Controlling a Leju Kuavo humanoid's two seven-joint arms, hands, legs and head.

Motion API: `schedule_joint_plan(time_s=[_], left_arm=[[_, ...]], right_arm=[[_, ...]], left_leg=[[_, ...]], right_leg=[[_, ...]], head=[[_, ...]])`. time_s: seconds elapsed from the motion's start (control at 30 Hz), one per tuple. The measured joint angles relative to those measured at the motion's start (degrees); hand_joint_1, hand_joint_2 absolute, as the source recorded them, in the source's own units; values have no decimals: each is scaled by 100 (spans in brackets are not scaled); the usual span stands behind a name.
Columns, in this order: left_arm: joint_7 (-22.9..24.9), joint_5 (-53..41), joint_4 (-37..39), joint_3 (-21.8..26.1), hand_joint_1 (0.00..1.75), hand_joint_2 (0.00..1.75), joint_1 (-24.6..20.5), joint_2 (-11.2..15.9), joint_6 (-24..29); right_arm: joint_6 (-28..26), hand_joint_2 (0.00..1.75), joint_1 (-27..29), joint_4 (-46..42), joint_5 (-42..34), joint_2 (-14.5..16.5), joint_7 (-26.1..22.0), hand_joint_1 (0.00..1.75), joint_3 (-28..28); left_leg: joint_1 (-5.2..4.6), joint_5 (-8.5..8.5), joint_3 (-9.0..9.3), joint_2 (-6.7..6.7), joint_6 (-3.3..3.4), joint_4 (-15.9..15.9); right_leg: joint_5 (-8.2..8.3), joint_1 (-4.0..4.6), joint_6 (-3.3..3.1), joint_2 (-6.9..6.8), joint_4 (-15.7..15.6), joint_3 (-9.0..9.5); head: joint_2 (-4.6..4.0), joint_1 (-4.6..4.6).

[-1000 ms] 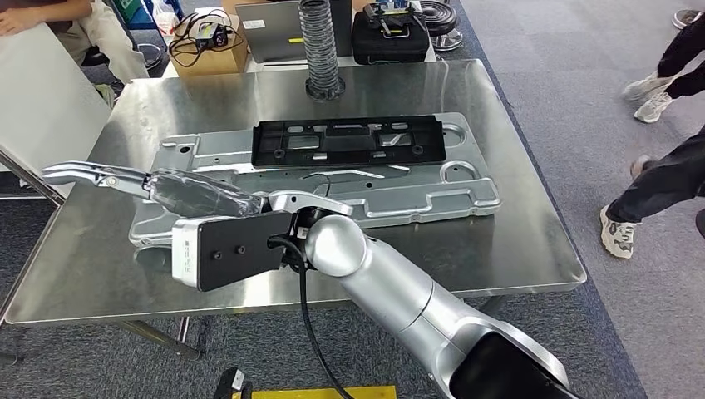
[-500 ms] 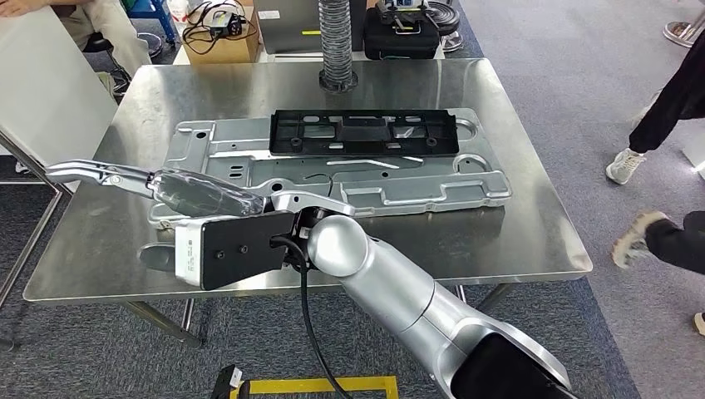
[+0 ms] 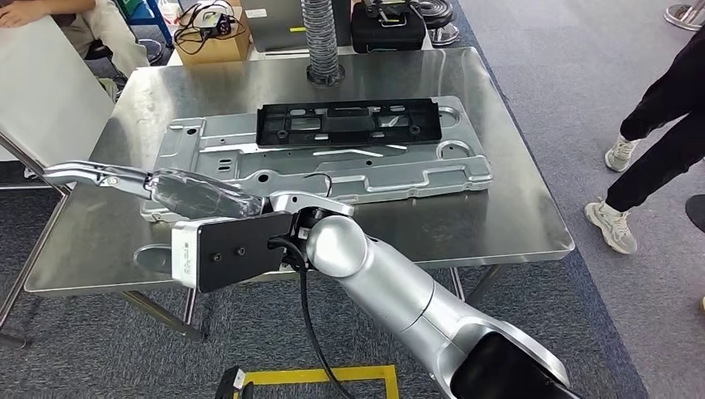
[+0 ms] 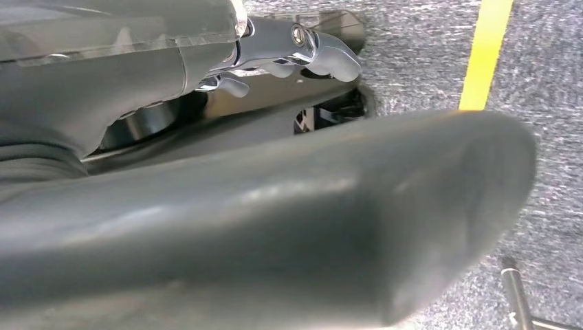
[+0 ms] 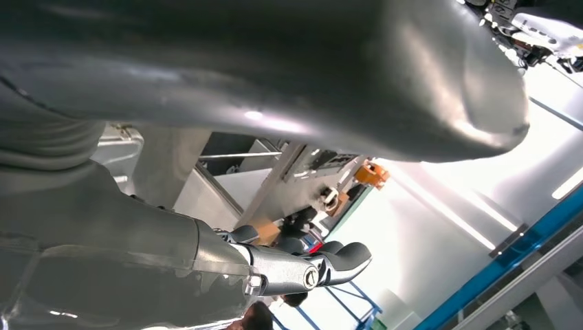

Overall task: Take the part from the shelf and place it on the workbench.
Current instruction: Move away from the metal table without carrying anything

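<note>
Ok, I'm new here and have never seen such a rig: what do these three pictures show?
This is a humanoid robot with two silver arms. The wide picture looks down from its head; the other two come from cameras at its wrists, so the big grey shapes are its left hand and right hand up close. On the steel workbench lies a large grey metal panel with a black frame on it; a ribbed hose stands at the far edge. The right hand is empty, a long silver shape in clear wrap above the near side.
</note>
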Motion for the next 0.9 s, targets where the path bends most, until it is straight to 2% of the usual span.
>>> schedule_joint_plan(time_s=[0.03,0.1,0.13,0.17,0.27,0.3,0.33,0.37,0.43,0.47,0.5,0.53,0.6,0.63,0.67,0.73,0.8,0.83,0.9], left_arm=[[1,-1,0,0,0,0,-1,1,0],[3,-1,1,-1,0,0,-10,0,0],[3,-1,1,-1,0,0,-16,-1,1],[3,-1,1,-2,0,0,-19,-2,1],[5,1,1,-1,0,0,-17,-7,2],[5,2,2,0,0,0,-20,-9,3],[5,3,2,0,0,0,-24,-10,3],[5,4,2,0,0,0,-26,-11,3],[5,6,1,1,0,0,-23,-9,2],[5,6,1,1,0,0,-18,-9,3],[4,6,1,2,0,0,-13,-8,3],[4,6,1,2,0,0,-10,-8,4],[3,5,2,1,0,0,-6,-15,3],[0,5,2,1,0,0,-7,-20,3],[-1,3,1,0,0,0,-9,-25,3],[-4,-2,0,-1,0,0,-16,-31,3],[-2,-6,0,-2,0,0,-18,-33,2],[-2,-7,0,-2,0,0,-17,-33,2],[-1,-7,0,-2,0,0,-16,-30,2]], right_arm=[[-1,0,1,-1,2,0,1,0,0],[-3,0,-2,-8,5,0,2,0,0],[-4,0,-4,-14,7,0,4,0,0],[-5,0,-6,-22,10,0,6,0,0],[-6,0,-10,-35,16,-2,16,0,0],[-5,0,-14,-36,18,-3,19,0,0],[-5,0,-18,-37,18,-4,20,0,0],[-4,0,-20,-38,19,-8,21,0,0],[-4,0,-12,-39,19,-23,22,0,0],[-4,0,-5,-39,19,-34,22,0,0],[-4,0,0,-39,19,-44,22,0,0],[-4,0,2,-40,19,-52,22,0,0],[-4,0,-6,-47,19,-58,22,0,0],[-4,0,-12,-54,20,-58,22,0,0],[-4,0,-19,-60,20,-57,22,0,0],[-6,0,-25,-65,24,-58,23,0,0],[-9,0,-27,-66,26,-59,25,0,-1],[-11,0,-29,-66,26,-58,26,0,-1],[-14,0,-24,-65,28,-58,27,0,0]], left_leg=[[2,120,188,1,2,-255],[0,388,701,1,25,-1070],[-10,469,877,-3,55,-1384],[-22,500,955,-8,89,-1549],[-34,572,922,-12,214,-1614],[-28,609,900,-7,262,-1625],[-19,648,871,1,306,-1638],[-18,687,831,8,338,-1643],[-28,755,729,11,365,-1636],[-34,788,678,11,367,-1630],[-41,817,633,9,365,-1623],[-50,844,597,6,361,-1616],[-69,889,552,0,345,-1606],[-80,910,537,-1,328,-1603],[-81,932,525,2,302,-1601],[-73,982,508,12,233,-1614],[-65,960,472,15,170,-1585],[-63,845,414,11,141,-1461],[-43,414,180,4,80,-857]], right_leg=[[15,-2,10,2,20,-31],[36,5,42,5,61,-74],[50,15,69,6,77,-92],[69,25,100,7,86,-109],[113,22,203,9,95,-148],[45,12,235,13,164,-184],[-97,4,263,18,336,-259],[-315,-7,288,22,646,-386],[-759,-13,325,23,1454,-701],[-880,-13,332,23,1744,-796],[-886,-12,325,23,1806,-771],[-795,-8,305,23,1627,-624],[-518,16,217,21,783,-91],[-416,34,177,16,407,125],[-360,55,144,13,163,256],[-304,83,108,9,57,279],[-210,47,60,3,-10,258],[-154,24,38,-5,-49,238],[-66,5,11,-17,-86,167]], head=[[0,-1],[0,1],[0,1],[0,4],[0,6],[0,10],[0,18],[0,22],[0,33],[0,33],[0,34],[0,33],[0,31],[0,25],[0,28],[0,39],[0,47],[0,37],[0,16]])
